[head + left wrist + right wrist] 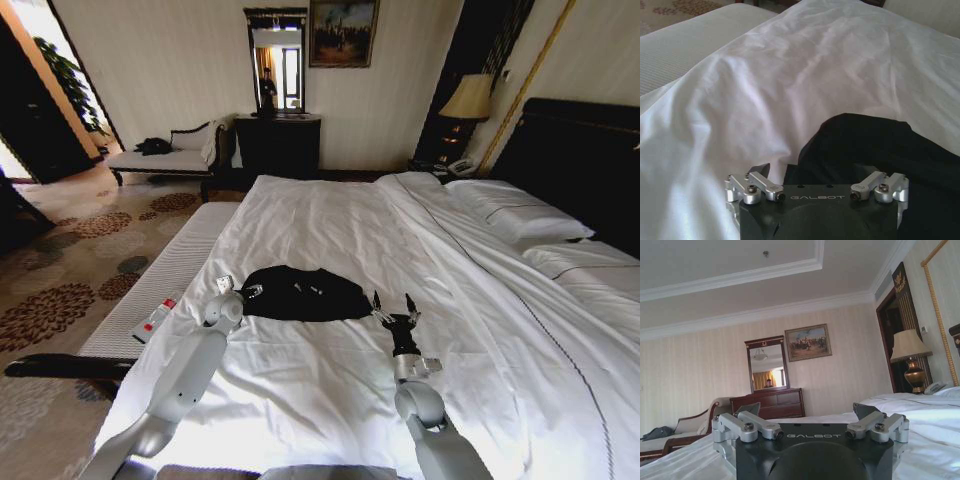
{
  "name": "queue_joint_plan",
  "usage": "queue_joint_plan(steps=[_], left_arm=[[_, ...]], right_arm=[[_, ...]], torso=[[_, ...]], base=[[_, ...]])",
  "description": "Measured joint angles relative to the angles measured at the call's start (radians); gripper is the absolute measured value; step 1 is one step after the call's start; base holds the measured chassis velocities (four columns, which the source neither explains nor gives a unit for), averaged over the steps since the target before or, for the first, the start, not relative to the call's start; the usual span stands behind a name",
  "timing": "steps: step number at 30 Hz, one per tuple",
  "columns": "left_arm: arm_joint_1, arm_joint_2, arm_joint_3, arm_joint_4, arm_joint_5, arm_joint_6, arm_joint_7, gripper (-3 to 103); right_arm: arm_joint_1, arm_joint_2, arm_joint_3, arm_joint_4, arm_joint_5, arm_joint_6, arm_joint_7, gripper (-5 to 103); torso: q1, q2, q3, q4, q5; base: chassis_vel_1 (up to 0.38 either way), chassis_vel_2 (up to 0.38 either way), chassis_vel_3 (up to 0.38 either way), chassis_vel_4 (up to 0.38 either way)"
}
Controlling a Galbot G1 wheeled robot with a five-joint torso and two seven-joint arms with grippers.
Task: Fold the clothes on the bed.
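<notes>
With my left gripper [238, 289] at the T-shirt's [305, 293] nine o'clock and right gripper [392, 305] at three, both jaws spread, I should pinch only fabric, not the bed [330, 400] sheet.

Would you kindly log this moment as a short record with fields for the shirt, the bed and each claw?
shirt: black T-shirt, spread out roughly flat, lightly wrinkled
bed: white sheets, shirt lies near the foot end
left claw: at the shirt's left edge, fingers open
right claw: at the shirt's right edge, fingers open, holding nothing
bench: beside the bed, small red and white object on it
</notes>
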Motion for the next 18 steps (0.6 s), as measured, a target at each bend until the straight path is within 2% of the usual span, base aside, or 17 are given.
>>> queue_joint_plan(steps=[2, 3, 7, 9, 12, 15, 16, 18], left_arm=[[-0.002, -0.001, -0.005, 0.002, -0.007, 0.001, -0.007, 85], [-0.002, -0.001, -0.005, 0.002, -0.007, 0.001, -0.007, 85], [-0.010, -0.004, -0.010, 0.017, -0.012, 0.001, -0.011, 64], [-0.011, -0.006, -0.011, 0.020, -0.016, 0.001, -0.012, 64], [-0.013, -0.010, -0.013, 0.023, -0.026, 0.001, -0.012, 47], [-0.015, -0.013, -0.013, 0.027, -0.027, 0.002, -0.012, 42], [-0.017, -0.016, -0.014, 0.031, -0.028, 0.002, -0.012, 32], [-0.018, -0.018, -0.015, 0.032, -0.028, 0.002, -0.012, 32]], right_arm=[[-0.003, 0.000, 0.001, 0.001, -0.002, 0.002, 0.000, 100], [-0.003, 0.000, 0.001, 0.001, -0.002, 0.002, 0.000, 100], [-0.004, -0.001, 0.001, 0.003, -0.003, 0.003, -0.001, 100], [-0.004, 0.000, 0.001, 0.003, -0.004, 0.003, -0.001, 100], [-0.007, 0.002, -0.001, 0.003, -0.011, 0.004, -0.001, 100], [-0.009, 0.003, -0.002, 0.003, -0.015, 0.005, -0.001, 100], [-0.010, 0.003, -0.003, 0.002, -0.018, 0.005, -0.001, 100], [-0.010, 0.004, -0.003, 0.002, -0.020, 0.006, -0.001, 100]], torso=[[0.000, 0.000, 0.000, 0.0000, 0.0000], [0.000, 0.000, 0.000, 0.0000, 0.0000], [0.000, 0.000, 0.000, 0.0000, 0.0000], [0.000, 0.000, 0.000, 0.0000, 0.0000], [0.000, 0.000, 0.000, 0.0000, 0.0000], [0.000, 0.000, 0.000, 0.0000, 0.0000], [0.000, 0.000, 0.000, 0.0000, 0.0000], [0.000, 0.000, 0.000, -0.0001, -0.0001]], base=[[0.000, 0.000, 0.000, 0.000], [0.000, 0.000, 0.000, 0.000], [0.000, 0.000, 0.000, 0.000], [0.000, 0.000, 0.000, 0.000], [0.000, 0.000, 0.000, 0.000], [0.000, 0.000, 0.000, 0.000], [0.000, 0.000, 0.000, 0.000], [0.000, 0.000, 0.000, 0.000]])
